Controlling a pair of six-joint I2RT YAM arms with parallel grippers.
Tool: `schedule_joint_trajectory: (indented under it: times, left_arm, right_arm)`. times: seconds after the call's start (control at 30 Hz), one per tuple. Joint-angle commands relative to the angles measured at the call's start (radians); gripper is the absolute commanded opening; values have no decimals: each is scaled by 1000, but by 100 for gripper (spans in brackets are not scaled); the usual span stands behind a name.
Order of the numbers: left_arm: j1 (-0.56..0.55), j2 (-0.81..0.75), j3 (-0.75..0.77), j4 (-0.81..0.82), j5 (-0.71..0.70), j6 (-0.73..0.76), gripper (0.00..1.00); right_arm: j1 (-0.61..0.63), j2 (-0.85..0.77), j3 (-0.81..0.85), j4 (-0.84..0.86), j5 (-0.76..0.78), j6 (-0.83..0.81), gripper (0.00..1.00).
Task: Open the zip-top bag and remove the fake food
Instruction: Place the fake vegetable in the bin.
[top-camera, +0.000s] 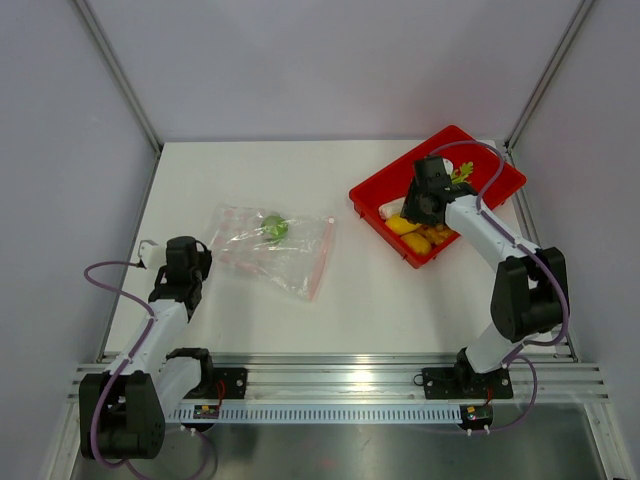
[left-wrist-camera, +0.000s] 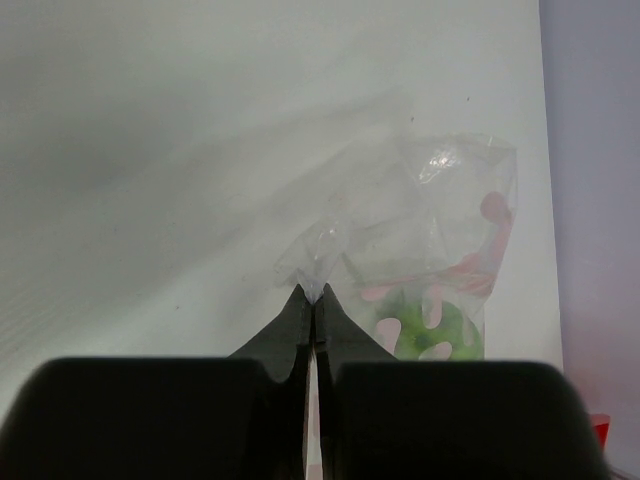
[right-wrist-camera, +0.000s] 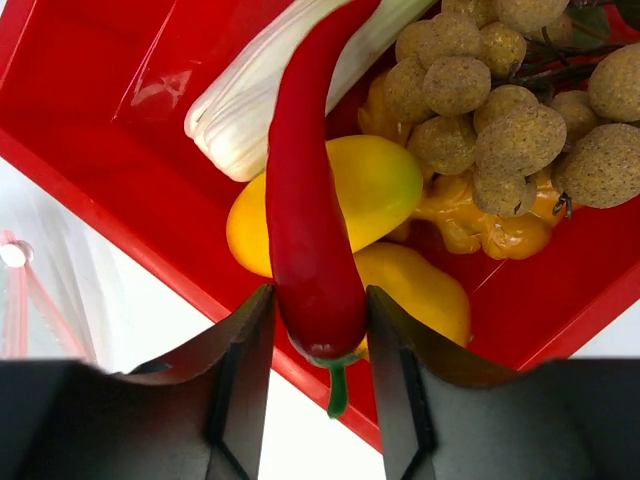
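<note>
The zip-top bag (top-camera: 270, 250) lies crumpled on the white table left of centre, its pink zip strip (top-camera: 322, 258) on the right side. One green round fruit (top-camera: 274, 228) shows inside it. My left gripper (top-camera: 203, 257) is shut on the bag's left corner; in the left wrist view the tips (left-wrist-camera: 314, 292) pinch clear plastic (left-wrist-camera: 440, 210), with the fruit (left-wrist-camera: 425, 325) just beyond. My right gripper (top-camera: 415, 215) hangs over the red tray's near edge, opening around a red chili pepper (right-wrist-camera: 310, 200) between its fingers (right-wrist-camera: 318, 310).
The red tray (top-camera: 385, 195) stands at the back right and holds yellow pieces (right-wrist-camera: 385, 180), an orange piece (right-wrist-camera: 480, 225), a pale stalk (right-wrist-camera: 250, 110) and several tan balls (right-wrist-camera: 500, 100). Frame posts rise at both back corners. The table's right edge runs close to the tray.
</note>
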Motion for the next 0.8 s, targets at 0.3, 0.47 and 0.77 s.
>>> schedule_joint_trajectory:
  times: [0.3,0.47,0.77]
  left_arm:
    - [4,-6,30,59,17,13,0]
    - [3,-6,32,61,17,14,0]
    - [3,-21,13,96,44,23,0]
  right_arm:
    - [19,-79,18,24,-7,17,66]
    - [110,-151,-43,92,-21,27,62]
    - [254,-120,-89,175,-18,46,55]
